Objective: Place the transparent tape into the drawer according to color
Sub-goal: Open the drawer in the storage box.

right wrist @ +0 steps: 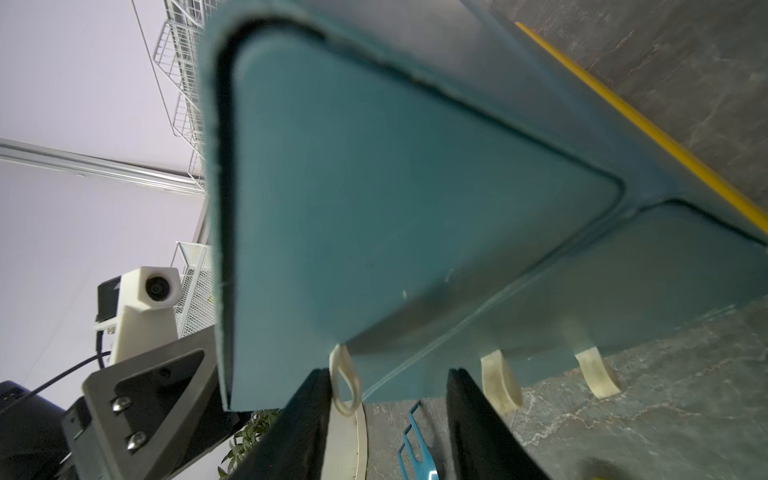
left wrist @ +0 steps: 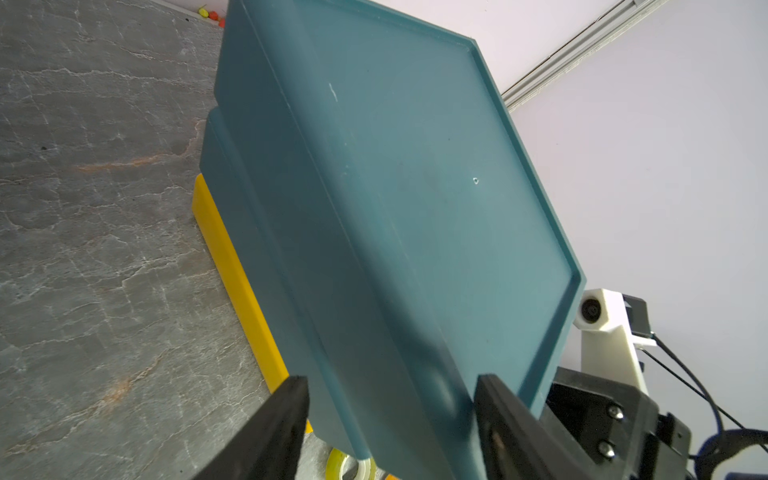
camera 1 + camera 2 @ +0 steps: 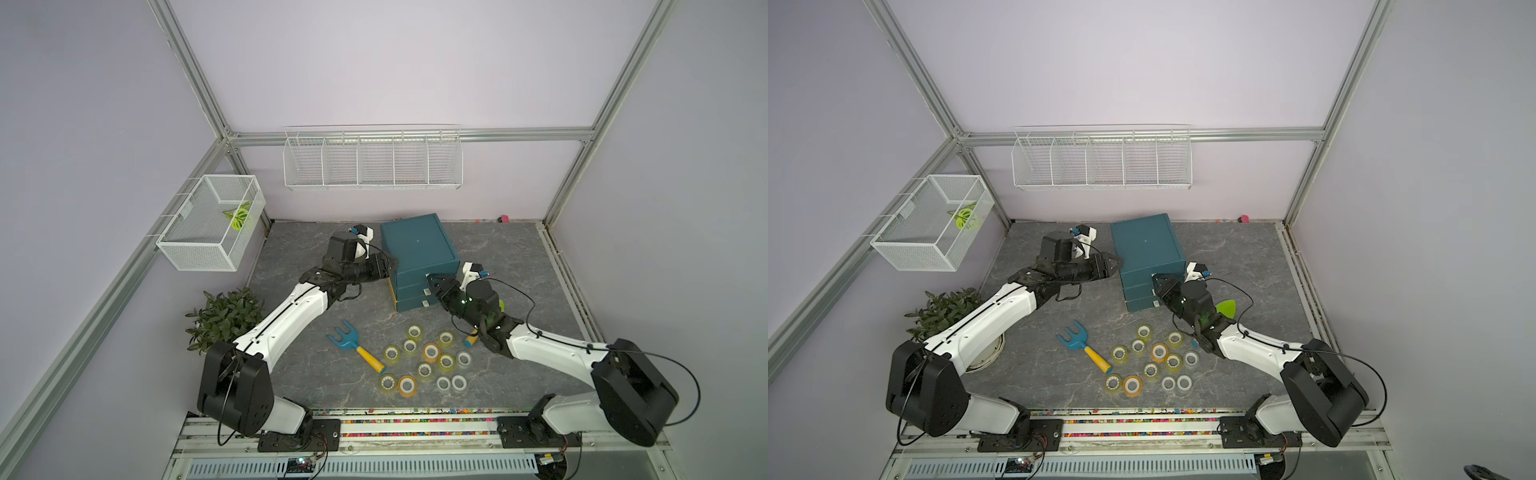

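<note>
Stone tabletop [image 3: 519,257], lilac walls [image 3: 415,83] | left gripper [image 2: 392,382] spread astride cabinet [image 2: 395,187] | right gripper [image 1: 388,372] spread around drawer handle [image 1: 345,386]

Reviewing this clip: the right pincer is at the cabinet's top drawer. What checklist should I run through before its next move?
1. Pull loop of the top drawer inside the right pincer: ok; jaws apart, not closed on it.
2. Left pincer steadying the cabinet: cannot tell; it straddles the top edge, contact unclear.
3. A drawer open for loading: not ok; all three shut.
4. Tape rolls free on the table: ok; none held.
5. Which drawer takes which colour: cannot tell; no marking visible.
</note>
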`<state>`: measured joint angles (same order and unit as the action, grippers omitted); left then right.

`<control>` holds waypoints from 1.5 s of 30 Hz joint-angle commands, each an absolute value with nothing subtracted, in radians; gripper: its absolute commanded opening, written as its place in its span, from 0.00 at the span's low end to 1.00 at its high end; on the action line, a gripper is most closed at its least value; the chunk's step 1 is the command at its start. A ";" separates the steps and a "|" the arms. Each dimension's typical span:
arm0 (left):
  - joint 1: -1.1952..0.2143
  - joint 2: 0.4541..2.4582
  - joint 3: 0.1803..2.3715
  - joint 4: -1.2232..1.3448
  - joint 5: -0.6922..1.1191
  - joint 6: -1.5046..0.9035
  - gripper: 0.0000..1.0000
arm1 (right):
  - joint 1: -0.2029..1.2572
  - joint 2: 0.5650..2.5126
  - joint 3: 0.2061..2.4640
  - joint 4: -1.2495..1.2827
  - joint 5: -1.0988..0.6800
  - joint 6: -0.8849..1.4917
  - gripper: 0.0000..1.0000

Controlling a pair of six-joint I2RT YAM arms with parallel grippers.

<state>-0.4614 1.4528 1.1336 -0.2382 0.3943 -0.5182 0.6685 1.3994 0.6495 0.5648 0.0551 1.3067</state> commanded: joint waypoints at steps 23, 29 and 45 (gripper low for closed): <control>-0.469 1.494 1.187 -0.254 0.417 -0.527 0.64 | 0.678 1.290 0.598 0.567 0.061 1.308 0.00; -0.468 1.509 1.189 -0.242 0.428 -0.537 0.63 | 0.688 1.157 0.514 0.491 0.069 1.318 0.00; -0.469 1.526 1.193 -0.234 0.435 -0.539 0.60 | 0.727 0.912 0.377 0.324 0.091 1.342 0.00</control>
